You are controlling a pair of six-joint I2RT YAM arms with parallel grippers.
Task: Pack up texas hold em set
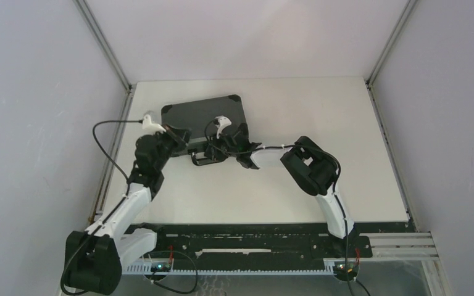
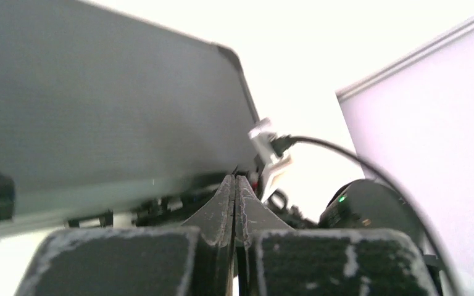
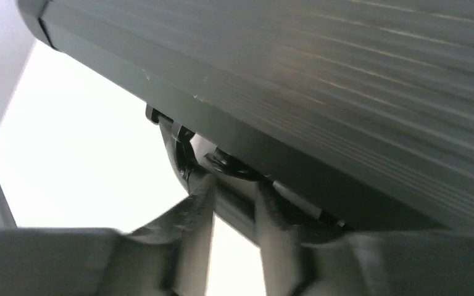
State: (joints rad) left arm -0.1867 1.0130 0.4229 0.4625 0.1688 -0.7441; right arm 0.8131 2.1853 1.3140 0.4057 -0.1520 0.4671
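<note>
The texas hold em set shows only as a closed black briefcase (image 1: 205, 114) lying flat at the table's back left; chips, cards and buttons are hidden. Its handle (image 1: 202, 159) sticks out from the front edge. My left gripper (image 1: 178, 137) sits at the case's front left corner. In the left wrist view the gripper (image 2: 236, 180) is shut, empty, its tip well above the case. My right gripper (image 1: 225, 147) is at the handle's right end. In the right wrist view it (image 3: 234, 185) stands open, its blurred fingers either side of the handle's mount (image 3: 185, 154) beneath the case (image 3: 345, 80).
The white table (image 1: 321, 154) stretches to the right of the case. Grey walls close in on both sides, with metal rails (image 1: 105, 43) at the corners. A black cable (image 1: 102, 142) loops out left of my left wrist. A slotted rail (image 1: 253, 237) runs along the near edge.
</note>
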